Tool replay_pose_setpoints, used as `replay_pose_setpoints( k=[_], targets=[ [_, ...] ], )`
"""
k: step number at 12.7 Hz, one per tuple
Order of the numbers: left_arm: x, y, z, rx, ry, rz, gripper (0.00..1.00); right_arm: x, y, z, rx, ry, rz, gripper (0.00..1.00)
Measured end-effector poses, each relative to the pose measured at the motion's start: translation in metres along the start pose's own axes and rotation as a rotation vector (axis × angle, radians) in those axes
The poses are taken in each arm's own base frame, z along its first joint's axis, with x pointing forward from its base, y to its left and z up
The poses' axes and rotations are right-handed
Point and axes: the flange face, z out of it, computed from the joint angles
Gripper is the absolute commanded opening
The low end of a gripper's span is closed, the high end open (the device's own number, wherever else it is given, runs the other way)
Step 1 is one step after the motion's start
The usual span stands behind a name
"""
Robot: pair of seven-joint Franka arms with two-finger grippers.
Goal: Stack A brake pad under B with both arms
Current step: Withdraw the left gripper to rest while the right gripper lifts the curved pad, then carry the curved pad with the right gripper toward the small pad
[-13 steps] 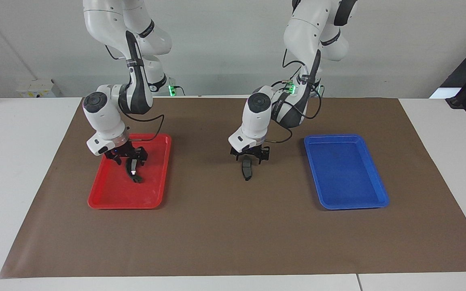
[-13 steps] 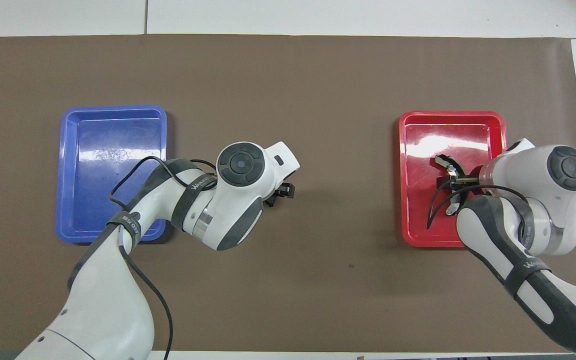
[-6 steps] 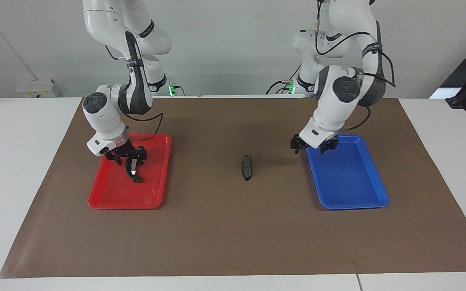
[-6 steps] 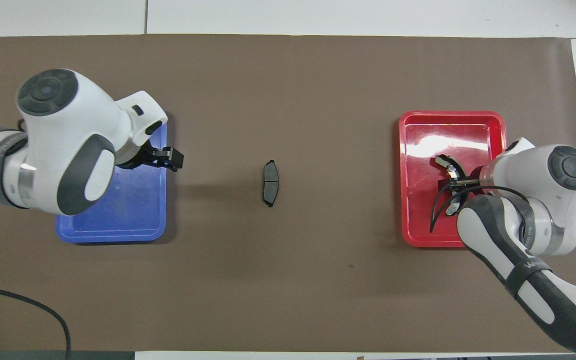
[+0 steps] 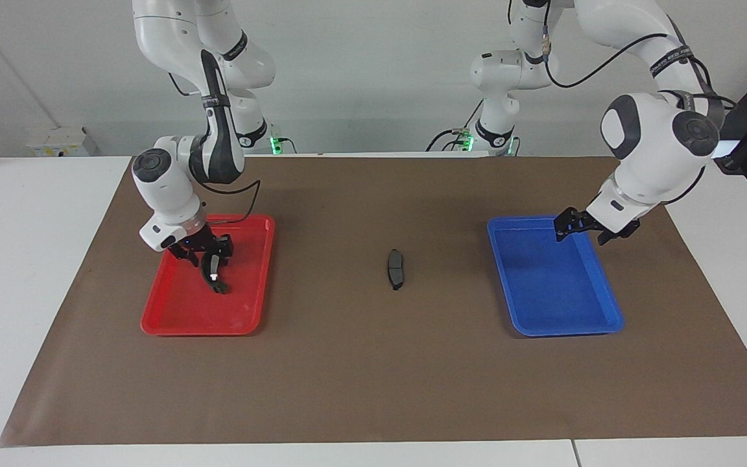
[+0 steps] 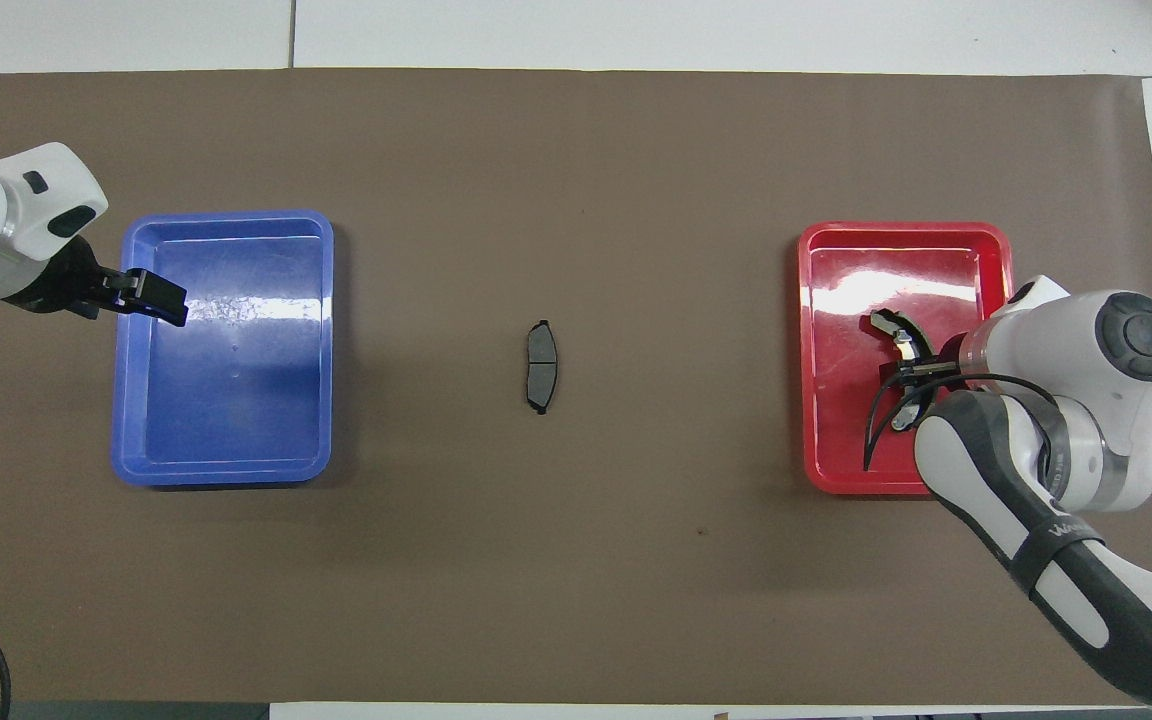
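Right gripper (image 5: 208,256) low in the red tray (image 5: 244,324), fingers at B (image 5: 213,272); its grip point is partly masked by the wrist from overhead. A brake pad (image 5: 395,268) lies flat on the brown mat (image 5: 347,376) between the trays, well apart from both grippers. Left gripper (image 5: 584,228) over the blue tray (image 5: 542,327) rim; fingers open.

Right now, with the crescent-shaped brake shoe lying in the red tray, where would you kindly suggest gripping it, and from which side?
Probably at its middle, from above. The brake shoe lies in the red tray; it is long and narrow, so a pinch across its width there should balance both ends. The right pincer is already down at it; whether it is closed is unclear.
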Motion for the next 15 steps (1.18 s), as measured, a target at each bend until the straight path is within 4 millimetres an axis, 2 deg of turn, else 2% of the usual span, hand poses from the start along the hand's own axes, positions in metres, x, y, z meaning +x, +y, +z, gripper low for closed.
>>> replay_pose_setpoints(
  k=[1,2,3,5,7,9,11,13,15],
  targets=[
    [-0.005,-0.005,-0.014,0.001,0.006,-0.001,1.00,-0.001,0.000,0.001,0.000,-0.003,-0.001,0.49],
    [-0.010,-0.007,-0.029,0.005,0.017,0.000,1.00,-0.001,0.000,0.002,0.000,-0.005,-0.001,0.17],
    [-0.016,-0.007,-0.046,0.008,0.024,0.001,1.00,-0.002,0.000,0.002,0.000,-0.007,-0.001,0.01],
    [-0.029,-0.005,-0.076,0.009,0.029,0.002,1.00,-0.002,0.000,0.002,0.002,-0.008,0.002,0.00],
    [-0.040,-0.003,-0.095,0.011,0.036,0.002,1.00,0.000,0.000,-0.001,0.005,-0.028,0.007,0.00],
    [-0.047,-0.001,-0.101,0.010,0.030,0.003,1.00,0.009,-0.002,-0.019,0.009,-0.062,0.009,0.00],
    [-0.050,0.000,-0.103,0.009,0.023,0.003,1.00,0.024,-0.009,-0.048,0.012,-0.086,-0.001,0.00],
    [-0.050,0.000,-0.102,0.008,0.020,0.003,1.00,0.039,-0.043,-0.083,0.009,-0.097,0.006,0.00],
    [-0.050,-0.001,-0.102,0.008,0.019,-0.006,1.00,0.049,-0.110,-0.112,0.003,-0.074,-0.005,0.00]
  ],
)
